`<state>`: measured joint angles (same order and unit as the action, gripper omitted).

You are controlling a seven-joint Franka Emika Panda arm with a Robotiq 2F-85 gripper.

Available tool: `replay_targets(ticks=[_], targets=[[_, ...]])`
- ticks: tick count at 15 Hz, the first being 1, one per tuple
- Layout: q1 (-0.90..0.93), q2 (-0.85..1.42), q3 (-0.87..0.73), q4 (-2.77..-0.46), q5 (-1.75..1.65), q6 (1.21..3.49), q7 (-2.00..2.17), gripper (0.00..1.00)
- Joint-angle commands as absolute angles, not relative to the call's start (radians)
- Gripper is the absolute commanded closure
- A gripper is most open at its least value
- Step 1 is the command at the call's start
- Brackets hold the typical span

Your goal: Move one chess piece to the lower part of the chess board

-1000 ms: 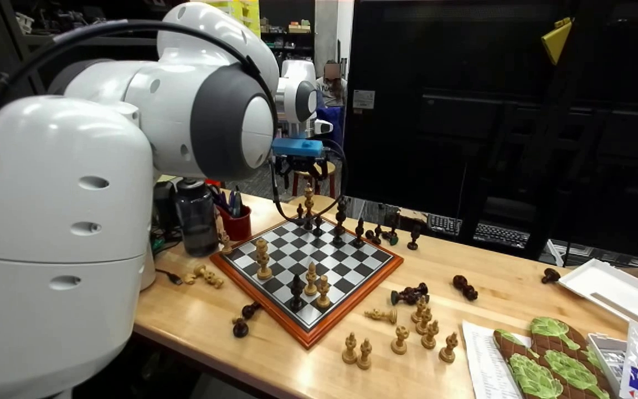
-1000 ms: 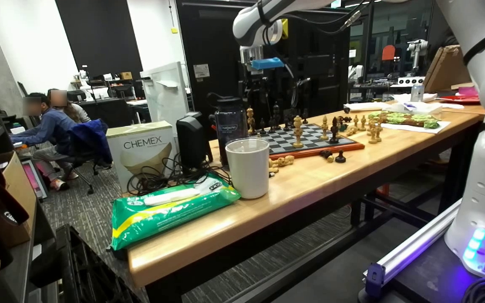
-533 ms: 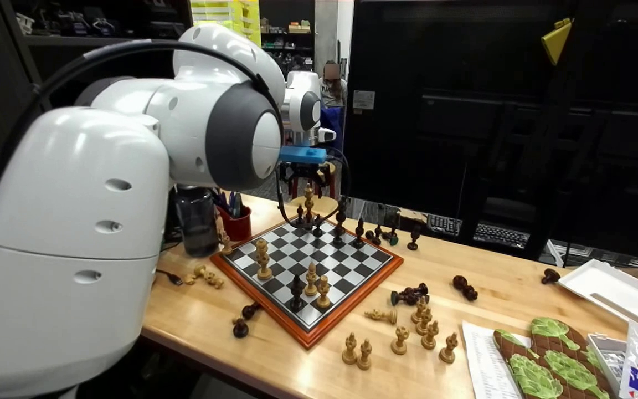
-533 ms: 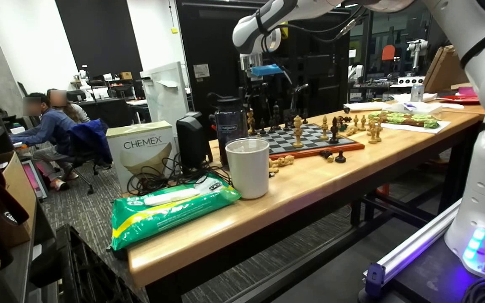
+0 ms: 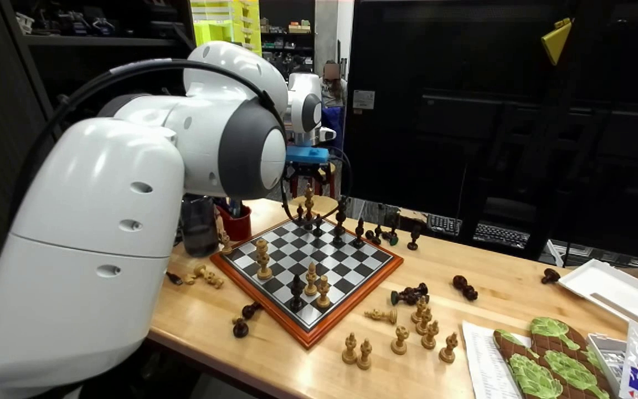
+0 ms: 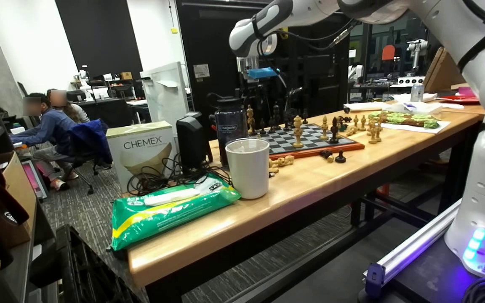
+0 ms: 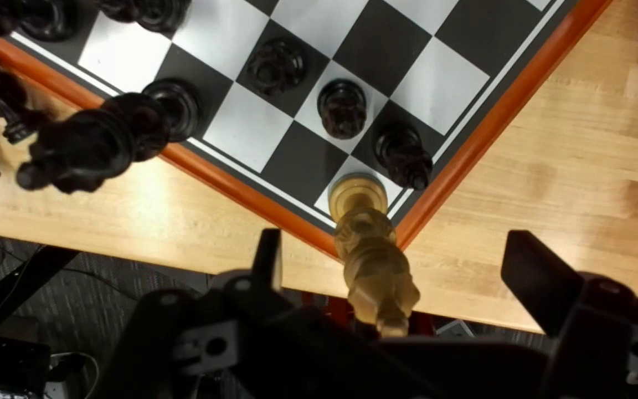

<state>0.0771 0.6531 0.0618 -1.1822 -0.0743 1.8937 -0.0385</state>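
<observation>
The chess board (image 5: 346, 307), with black and white checks and a reddish-brown frame, lies on the wooden table; it also shows in an exterior view (image 6: 322, 150) and the wrist view (image 7: 493, 133). A tall light wooden piece (image 7: 374, 260) stands upright on the corner square at the board's far end; it shows in both exterior views (image 5: 308, 200) (image 6: 250, 120). My gripper (image 7: 394, 246) is open above that corner, and the piece's top lies between its fingers in the wrist view, touching neither. In an exterior view the gripper (image 5: 309, 174) hangs just above the piece, partly blurred against the background.
Dark pieces (image 7: 343, 108) (image 7: 402, 158) stand close to the tall piece. A taller dark piece (image 7: 89, 147) stands near the board edge. A bottle (image 5: 199, 227) and a red pen cup (image 5: 236, 224) flank the board. Loose pieces (image 5: 399, 339) stand and lie around it.
The arm has come down and, in an exterior view, shifted right. The gripper has lowered to just above the tall light piece. The pieces have not moved.
</observation>
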Motion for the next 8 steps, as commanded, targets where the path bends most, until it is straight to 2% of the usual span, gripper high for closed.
replay_targets(ticks=[1, 2, 4, 8], targets=[[0.079, 0.708, 0.064, -1.088, -0.061, 1.85, -0.085, 0.03], [0.079, 0.716, 0.065, -1.078, -0.061, 1.85, -0.094, 0.27], [0.079, 0.732, 0.066, -1.058, -0.063, 1.845, -0.111, 0.3], [0.08, 0.749, 0.068, -1.039, -0.063, 1.836, -0.13, 0.58]])
